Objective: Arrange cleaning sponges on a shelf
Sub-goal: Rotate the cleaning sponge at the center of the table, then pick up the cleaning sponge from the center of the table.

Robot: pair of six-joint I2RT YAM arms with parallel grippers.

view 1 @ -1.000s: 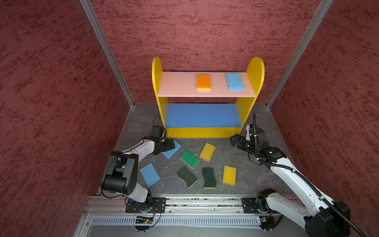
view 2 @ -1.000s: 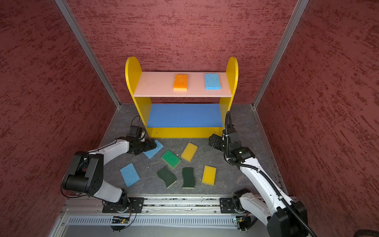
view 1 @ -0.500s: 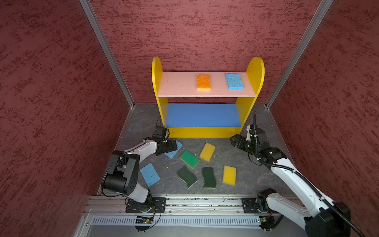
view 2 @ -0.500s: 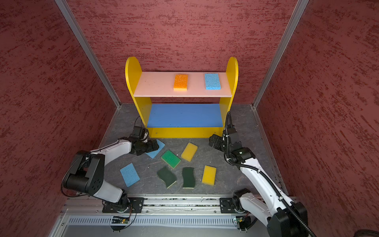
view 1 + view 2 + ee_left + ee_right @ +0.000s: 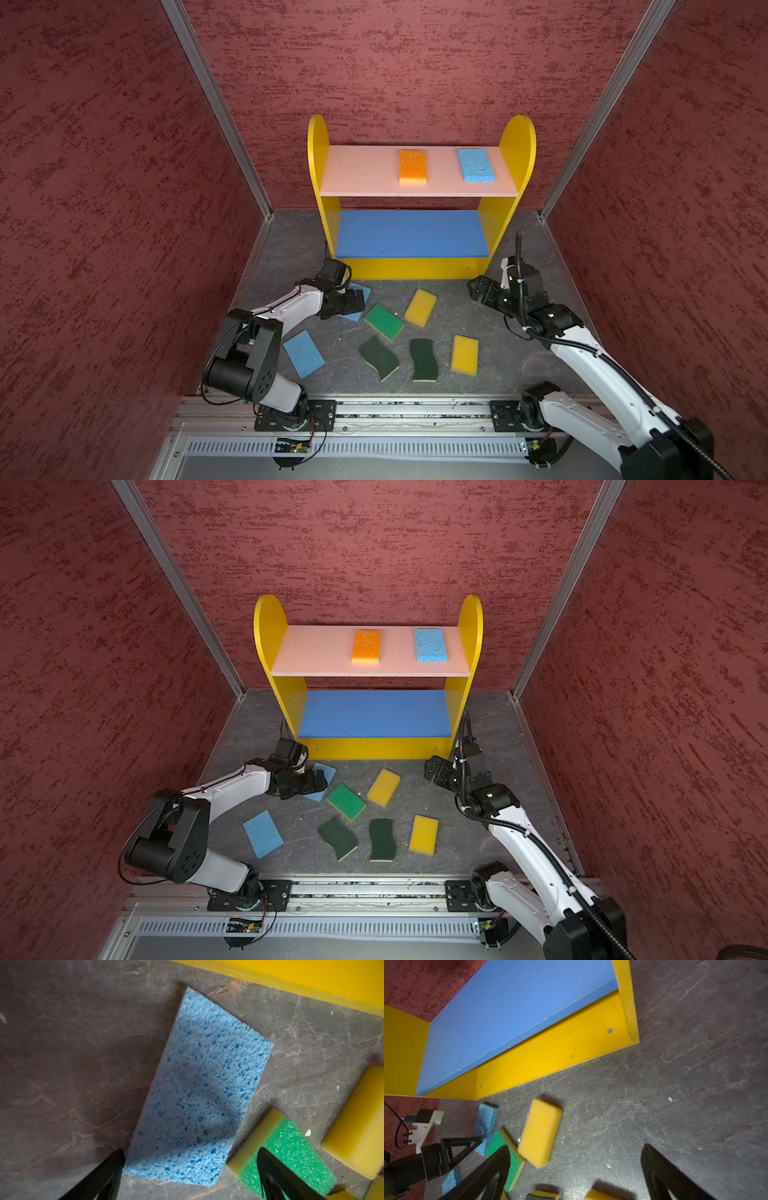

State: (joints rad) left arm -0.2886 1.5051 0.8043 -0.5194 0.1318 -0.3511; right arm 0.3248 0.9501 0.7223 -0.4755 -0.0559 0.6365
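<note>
Seven cleaning sponges (image 5: pixel 464 354) lay on the tabletop (image 5: pixel 291 249), all but one just where they had been a second before, and two more, an orange-topped sponge (image 5: pixel 412 166) and a light blue sponge (image 5: pixel 476 165), sat on the pink top board (image 5: pixel 361 174) of the shelf (image 5: pixel 515 141). The left gripper (image 5: pixel 360 300) and the blue sponge under it had shifted: the gripper had slid toward the bright green sponge (image 5: pixel 384 321) and stood with jaws spread wide over the blue sponge (image 5: pixel 203 1084) by the shelf's foot, gripping nothing. The right gripper (image 5: pixel 473 291), likewise wide apart and empty, had barely moved near the shelf's right panel. The tabletop was dark grey and stone-veined, walled by mottled red panels (image 5: pixel 104 166) with aluminium corner posts (image 5: pixel 216 104).
</note>
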